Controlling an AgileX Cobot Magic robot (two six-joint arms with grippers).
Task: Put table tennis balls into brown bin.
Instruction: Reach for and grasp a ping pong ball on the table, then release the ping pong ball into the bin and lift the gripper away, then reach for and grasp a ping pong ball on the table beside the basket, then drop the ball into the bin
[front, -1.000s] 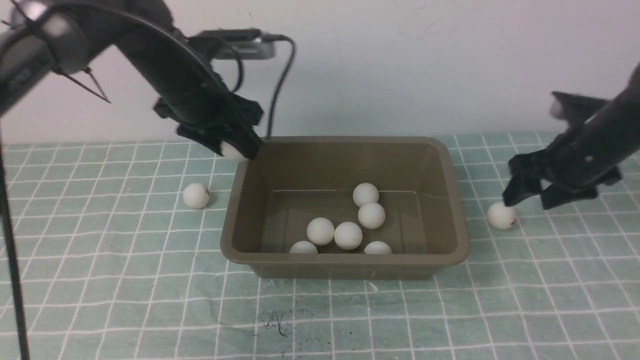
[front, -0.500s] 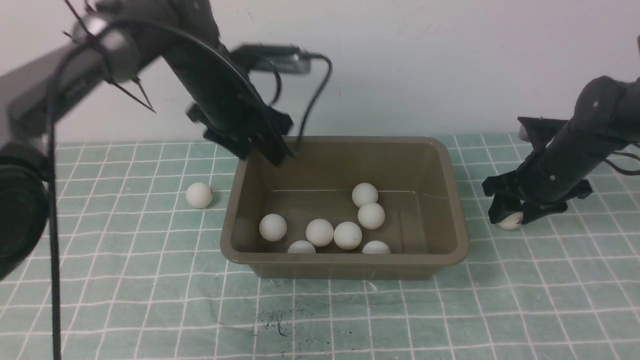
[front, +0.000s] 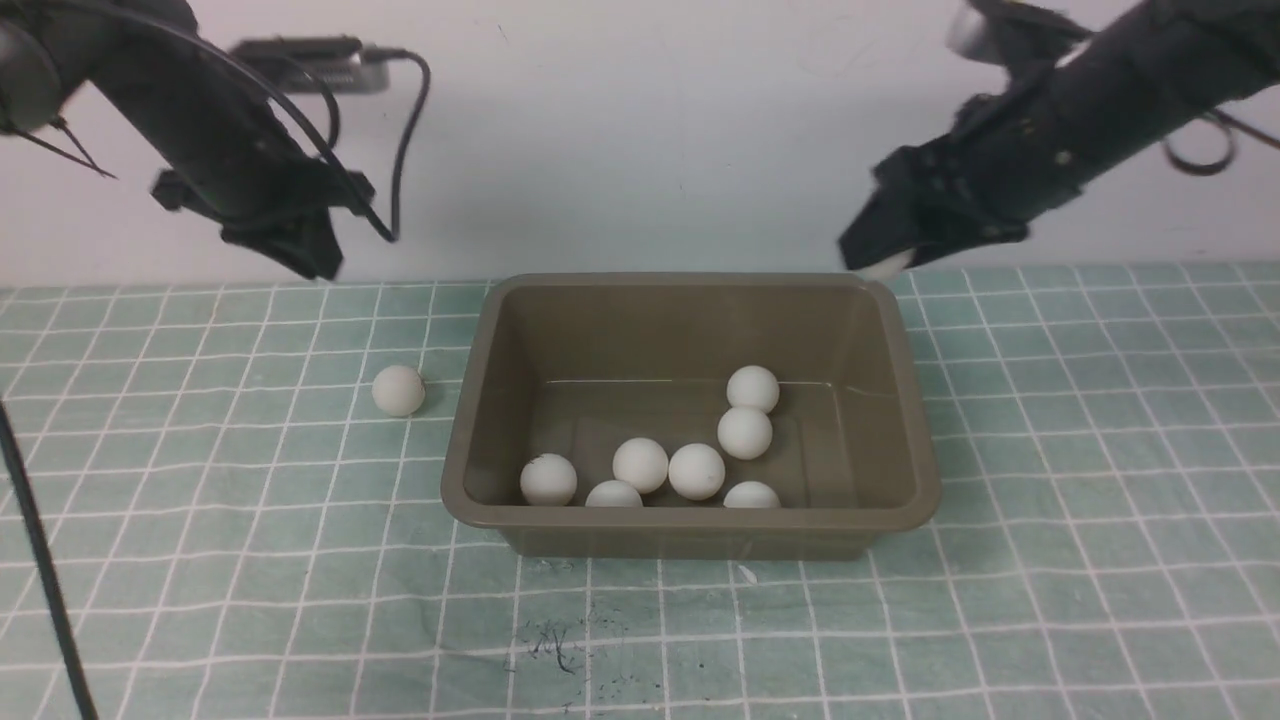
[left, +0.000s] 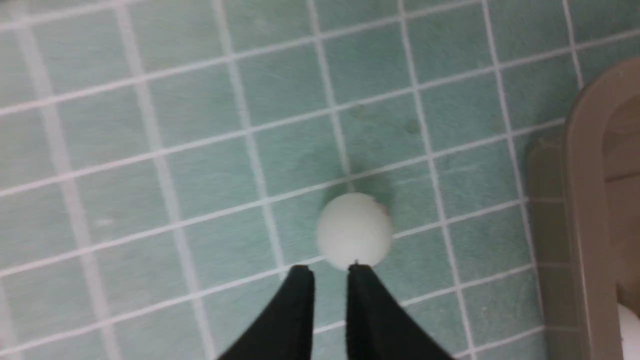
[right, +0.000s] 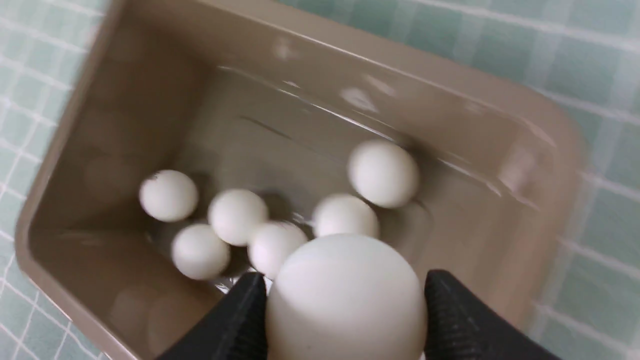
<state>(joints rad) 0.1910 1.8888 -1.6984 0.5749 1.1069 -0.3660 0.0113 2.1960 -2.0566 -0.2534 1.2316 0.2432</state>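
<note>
blk L arm (front: 190, 130), blk R arm (front: 1080, 110), tapered blk gripper fingers (left: 292, 315), looping blk cable (front: 428, 80), grey wrist cam (front: 300, 65)

The table tennis balls (front: 696, 471) are showing matte white, as is the table tennis ball (right: 345, 295) in the black right gripper (front: 878, 260). The brown bin (front: 690, 540) is gleaming olive-brown. The mat (front: 200, 560) is showing pale teal crossed by white grid lines.
</note>
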